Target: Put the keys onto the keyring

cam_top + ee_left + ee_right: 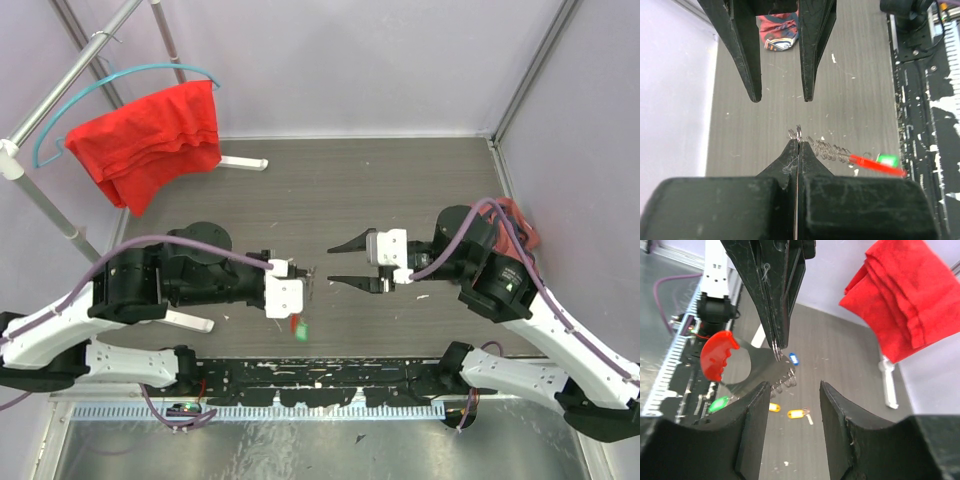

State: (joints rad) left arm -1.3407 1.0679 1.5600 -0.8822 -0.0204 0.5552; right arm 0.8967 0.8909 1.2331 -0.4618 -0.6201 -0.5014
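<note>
Bright even light, faint soft shadows, left claw (798, 146) blurred near the lens, background sharp

The surface (400, 190) is dark grey with a wood grain, dotted with small white flecks (833, 58). Two yellow-tagged keys (796, 413) lie flat on it, near each other. A white rack foot (243, 162) rests at the far side, and a second foot (190, 321) at the near left. A crumpled red patterned cloth (779, 32) lies by the right edge. A black perforated strip (320, 370) runs along the near edge.
</note>
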